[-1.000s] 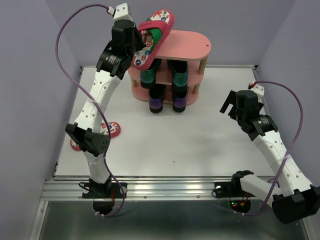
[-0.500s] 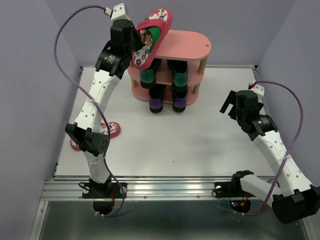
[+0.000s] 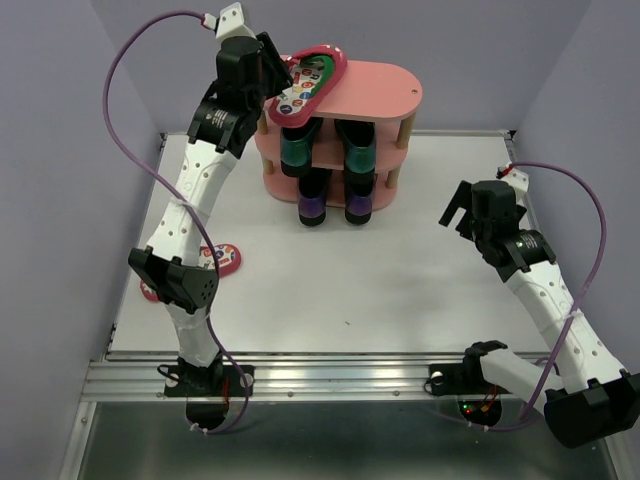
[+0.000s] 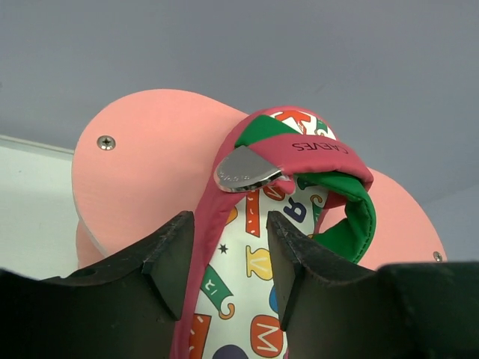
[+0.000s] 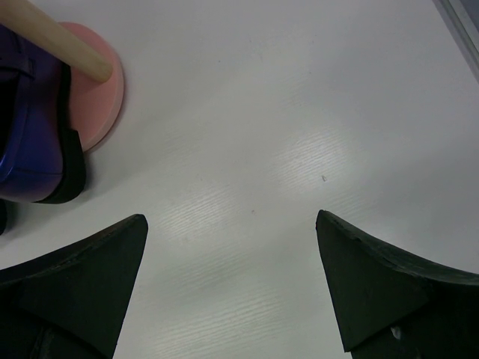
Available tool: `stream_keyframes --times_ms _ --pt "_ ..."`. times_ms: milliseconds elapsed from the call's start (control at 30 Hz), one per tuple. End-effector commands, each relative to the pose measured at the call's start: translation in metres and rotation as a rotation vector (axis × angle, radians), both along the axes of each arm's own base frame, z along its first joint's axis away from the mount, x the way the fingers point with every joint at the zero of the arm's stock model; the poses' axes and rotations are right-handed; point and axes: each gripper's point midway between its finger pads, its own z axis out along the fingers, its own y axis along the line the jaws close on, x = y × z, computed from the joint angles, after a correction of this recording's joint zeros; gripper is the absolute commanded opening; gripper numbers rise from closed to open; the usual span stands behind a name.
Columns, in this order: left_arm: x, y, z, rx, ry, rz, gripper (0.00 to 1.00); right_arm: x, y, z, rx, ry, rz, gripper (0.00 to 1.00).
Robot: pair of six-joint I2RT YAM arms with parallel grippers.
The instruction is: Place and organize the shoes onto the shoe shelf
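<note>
One red flip-flop [image 3: 306, 80] with a dotted white insole lies flat on the left end of the shoe shelf's [image 3: 380, 85] pink top board. My left gripper [image 3: 279, 72] hovers at its near end with the jaws open, straddling the sole [image 4: 258, 262] and its pink rim; the green-lined strap [image 4: 299, 146] rises just beyond. Two dark-green loafers [image 3: 297, 150] [image 3: 358, 150] fill the middle tier and two purple loafers [image 3: 313, 205] [image 3: 359, 205] the bottom one. A second flip-flop [image 3: 225, 258] lies on the table, half hidden by my left arm. My right gripper [image 3: 455, 215] [image 5: 232, 284] hangs open over bare table.
The right wrist view shows a purple loafer's heel [image 5: 30, 134], a wooden post [image 5: 60, 41] and the shelf's pink base [image 5: 97, 105] at its left. Grey walls close in on three sides. The shelf's top board [image 4: 150, 164] extends past the flip-flop.
The flip-flop went from tilted in my left gripper's hold to lying flat on the top board. The left jaws have spread apart. The right arm has not moved.
</note>
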Motion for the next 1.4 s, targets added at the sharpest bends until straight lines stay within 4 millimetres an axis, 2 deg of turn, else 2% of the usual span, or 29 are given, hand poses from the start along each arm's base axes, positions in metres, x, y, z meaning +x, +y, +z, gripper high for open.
stream_keyframes --times_ms 0,233,300,333,367,400,500,533,633,667,733,767,833,867,933,967,1067,1167,1267,1367 --pt "-0.027 0.014 0.058 -0.067 -0.135 0.003 0.55 0.004 -0.002 0.024 0.023 -0.075 -0.018 1.00" --pt "-0.057 0.028 0.081 -0.106 -0.175 0.017 0.57 0.005 -0.002 0.027 0.021 -0.079 -0.015 1.00" --pt "-0.075 0.037 0.093 -0.119 -0.213 0.021 0.59 0.005 -0.003 0.026 0.017 -0.078 -0.017 1.00" --pt "-0.092 0.045 0.107 -0.135 -0.249 0.027 0.59 0.005 -0.003 0.025 0.015 -0.075 -0.016 1.00" --pt "-0.092 0.050 0.094 -0.123 -0.225 0.053 0.61 0.005 -0.003 0.026 0.013 -0.076 -0.018 1.00" --pt "-0.097 0.055 0.092 -0.119 -0.224 0.069 0.61 0.005 -0.004 0.025 0.010 -0.071 -0.018 1.00" --pt "-0.121 0.081 0.072 -0.087 -0.176 0.152 0.61 0.006 -0.004 0.026 0.004 -0.074 -0.020 1.00" --pt "-0.119 0.089 0.046 -0.057 -0.122 0.201 0.61 0.007 -0.004 0.027 0.004 -0.078 -0.019 1.00" --pt "-0.127 0.108 0.001 -0.023 -0.023 0.296 0.60 0.009 -0.003 0.025 0.006 -0.078 -0.013 1.00" --pt "-0.133 0.124 -0.039 0.037 0.075 0.383 0.59 0.010 -0.002 0.023 0.007 -0.076 -0.009 1.00" --pt "-0.140 0.140 -0.084 0.086 0.190 0.473 0.58 0.012 0.000 0.021 0.012 -0.073 -0.003 1.00" --pt "-0.148 0.153 -0.126 0.122 0.310 0.534 0.57 0.013 0.002 0.020 0.017 -0.071 0.004 1.00" --pt "-0.163 0.163 -0.169 0.154 0.436 0.582 0.57 0.014 0.003 0.019 0.020 -0.068 0.010 1.00" --pt "-0.170 0.165 -0.199 0.150 0.496 0.606 0.57 0.015 0.005 0.020 0.025 -0.072 0.015 1.00" --pt "-0.180 0.166 -0.227 0.154 0.554 0.611 0.57 0.016 0.006 0.020 0.027 -0.071 0.018 1.00" --pt "-0.188 0.168 -0.250 0.153 0.599 0.632 0.57 0.017 0.007 0.018 0.030 -0.068 0.023 1.00" --pt "-0.199 0.177 -0.281 0.161 0.639 0.689 0.57 0.017 0.009 0.017 0.036 -0.067 0.030 1.00" --pt "-0.200 0.186 -0.304 0.170 0.677 0.728 0.59 0.018 0.010 0.017 0.040 -0.066 0.035 1.00" --pt "-0.196 0.193 -0.323 0.152 0.720 0.756 0.69 0.016 0.010 0.018 0.038 -0.070 0.037 1.00" --pt "-0.191 0.202 -0.332 0.140 0.730 0.798 0.73 0.013 0.007 0.020 0.033 -0.079 0.032 1.00"
